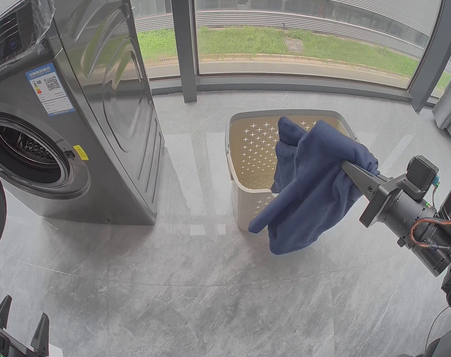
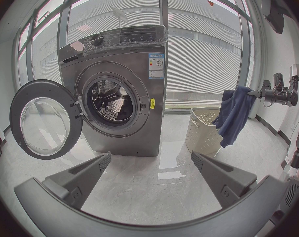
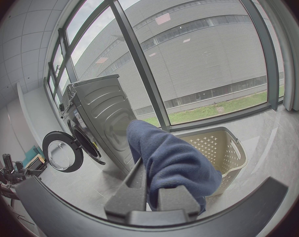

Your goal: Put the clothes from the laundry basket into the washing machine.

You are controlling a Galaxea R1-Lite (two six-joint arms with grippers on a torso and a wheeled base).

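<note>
Space is seen between the two fingers of the left gripper (image 2: 149, 155), low down, and nothing is held in it. Next, the washing machine (image 1: 101, 105) is seen with its round door (image 2: 46, 119) swung wide open. To its right, the laundry basket (image 1: 245, 204) is set on the floor. A blue cloth (image 1: 315, 184) is held up over the basket's right side, with its loose end hung down outside the rim. Its top is pinched tight by the right gripper (image 1: 348, 167).

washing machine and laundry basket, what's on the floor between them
Bare floor only, between washing machine and laundry basket, in the head view.
</note>
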